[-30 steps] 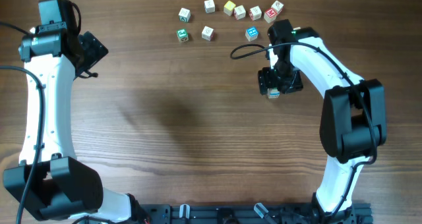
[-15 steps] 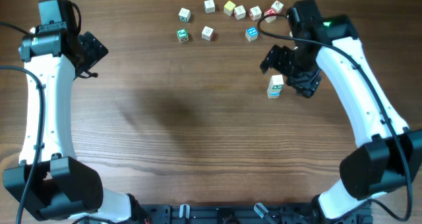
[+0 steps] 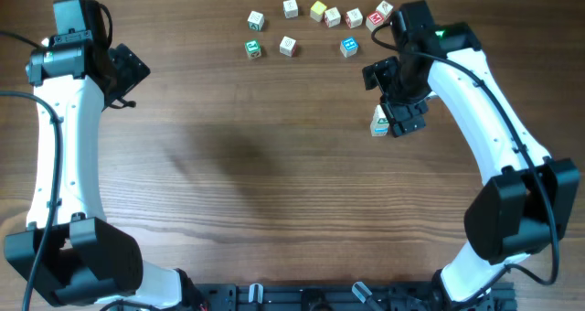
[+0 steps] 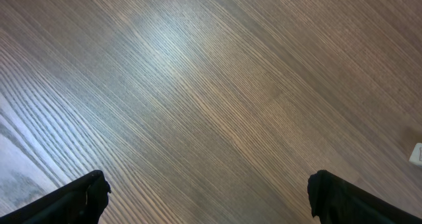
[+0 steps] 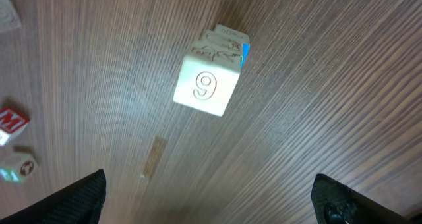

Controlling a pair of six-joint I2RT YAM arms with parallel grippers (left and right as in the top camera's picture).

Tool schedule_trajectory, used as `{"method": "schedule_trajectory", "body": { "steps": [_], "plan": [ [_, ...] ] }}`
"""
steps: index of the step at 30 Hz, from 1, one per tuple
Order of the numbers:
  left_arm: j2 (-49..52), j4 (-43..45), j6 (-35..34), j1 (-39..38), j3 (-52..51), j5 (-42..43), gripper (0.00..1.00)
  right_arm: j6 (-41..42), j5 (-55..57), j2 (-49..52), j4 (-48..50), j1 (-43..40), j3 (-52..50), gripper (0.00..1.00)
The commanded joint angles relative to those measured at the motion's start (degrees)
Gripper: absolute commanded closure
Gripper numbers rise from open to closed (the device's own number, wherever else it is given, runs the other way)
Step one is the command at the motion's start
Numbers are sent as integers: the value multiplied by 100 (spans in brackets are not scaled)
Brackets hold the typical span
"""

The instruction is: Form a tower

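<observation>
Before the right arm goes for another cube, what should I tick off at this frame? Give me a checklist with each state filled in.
1. Right gripper open, nothing between its fingers: ok.
2. Right gripper clear of the tower: ok in the wrist view, though the overhead view shows it close beside.
3. Tower upright, top cube seated on the one below: ok, slightly twisted.
4. Number of cubes in the tower: cannot tell.
5. Loose cubes apart from the tower, free to pick: ok.
6. Left gripper open, over bare table: ok.
</observation>
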Motion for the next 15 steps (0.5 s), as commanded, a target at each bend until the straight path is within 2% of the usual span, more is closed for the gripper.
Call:
{"method": "schedule_trajectory", "body": {
  "steps": [1,15],
  "plan": [
    [55,-4,-96,20,-31,9,0,457,164,315,28,-11,-81,0],
    [55,-4,-96,20,-31,11,0,553,553,1397,343,-87,-81,0]
  ]
}}
